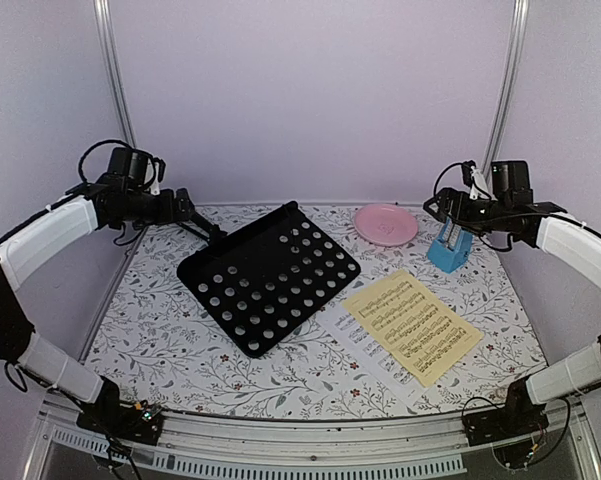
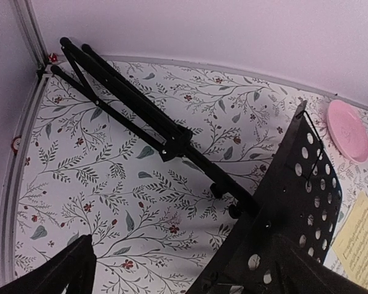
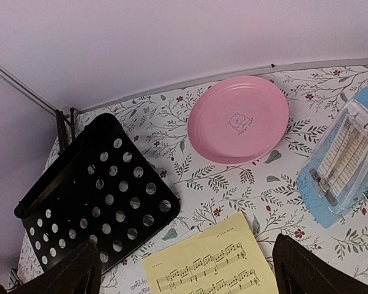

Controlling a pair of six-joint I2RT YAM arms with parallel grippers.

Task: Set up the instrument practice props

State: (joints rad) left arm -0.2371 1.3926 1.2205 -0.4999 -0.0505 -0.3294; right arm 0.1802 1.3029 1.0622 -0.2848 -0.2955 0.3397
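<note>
Jaws spread wide, the left gripper (image 1: 187, 208) hovers over the folded tripod of the black music stand (image 1: 270, 275), which lies flat beneath it. The right gripper (image 1: 442, 208), equally spread and empty, hangs above the blue metronome (image 1: 449, 248), with the yellow sheet (image 1: 412, 325) nearer its base.

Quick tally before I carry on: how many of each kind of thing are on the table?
Music stand: 1
Music sheets: 2, yellow sheet and white sheet
Metronome: 1
Plate: 1
Total: 5
</note>
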